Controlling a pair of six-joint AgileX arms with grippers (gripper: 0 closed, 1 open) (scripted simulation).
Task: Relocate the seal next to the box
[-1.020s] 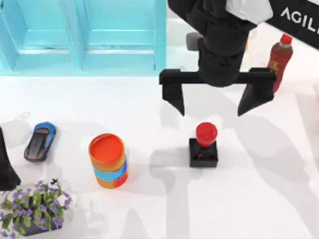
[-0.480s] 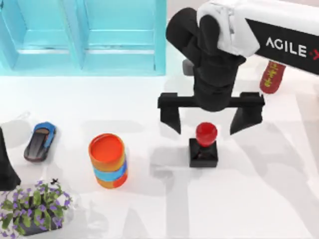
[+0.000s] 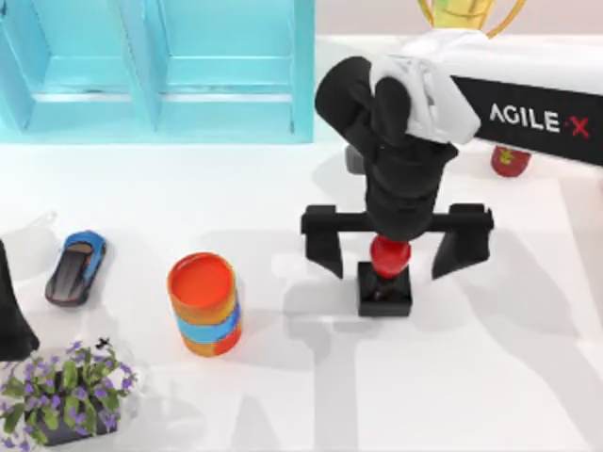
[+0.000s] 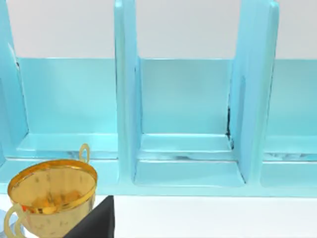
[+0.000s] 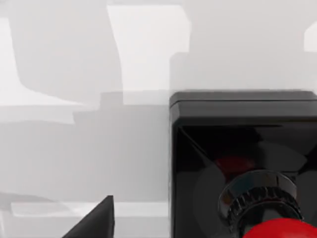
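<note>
The seal [image 3: 384, 287], a black square block with a red knob, stands right of the table's middle. My right gripper [image 3: 386, 264] hangs open over it, one finger [image 3: 323, 247] on each side of the knob and well apart from it. The wrist partly hides the knob. Up close in the right wrist view are the seal's block [image 5: 237, 144] and the edge of its knob. A turquoise box [image 3: 160, 66] with compartments stands at the back left. An orange-and-blue round container [image 3: 204, 303] stands left of the seal. I cannot tell which one is the task's box.
My left arm [image 3: 11, 320] is parked at the left edge, and one of its fingers [image 4: 94, 223] shows far to the side. A toy car [image 3: 75, 267] and a flower pot [image 3: 68, 388] sit front left. A gold trophy [image 3: 469, 11] and a red bottle [image 3: 509, 160] stand at the back right.
My right gripper has come forward and down from behind the seal. Its open fingers now straddle the knob. The seal has not moved.
</note>
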